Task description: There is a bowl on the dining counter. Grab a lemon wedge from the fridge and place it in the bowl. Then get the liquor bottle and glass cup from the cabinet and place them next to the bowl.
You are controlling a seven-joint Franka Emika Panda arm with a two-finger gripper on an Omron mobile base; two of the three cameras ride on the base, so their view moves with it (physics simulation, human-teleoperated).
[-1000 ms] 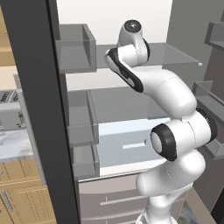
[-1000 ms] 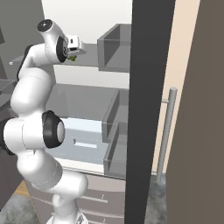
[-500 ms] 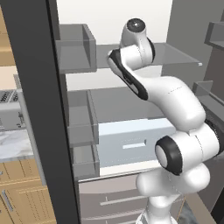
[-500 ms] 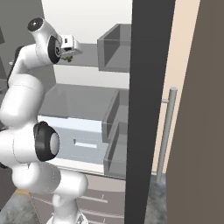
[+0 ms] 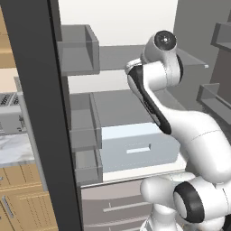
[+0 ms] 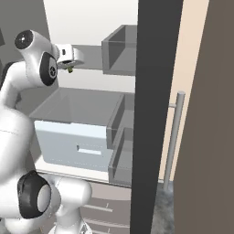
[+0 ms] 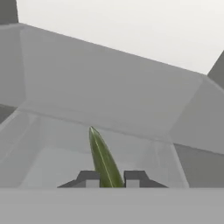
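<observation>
1. Gripper was clamped on the lemon wedge; in the hand view the two dark tips sat tight on either side of the wedge's lower end.
2. Lemon wedge looked like a thin green-yellow sliver standing edge-on between the tips, pointing up and away from the hand.
3. Right base view showed the gripper at the left end of the upper fridge shelf, with a small dark-yellow bit at its tip, likely the wedge; too small to tell more.
4. Hand faced grey see-through shelves, the fridge's white back wall visible beyond the wedge.
5. Arm reached up into the open fridge, its wrist at upper-shelf height in the left base view.
6. Pale blue drawer sat below the shelf, shut.
7. Grey door bins hung along the dark door edge.
</observation>
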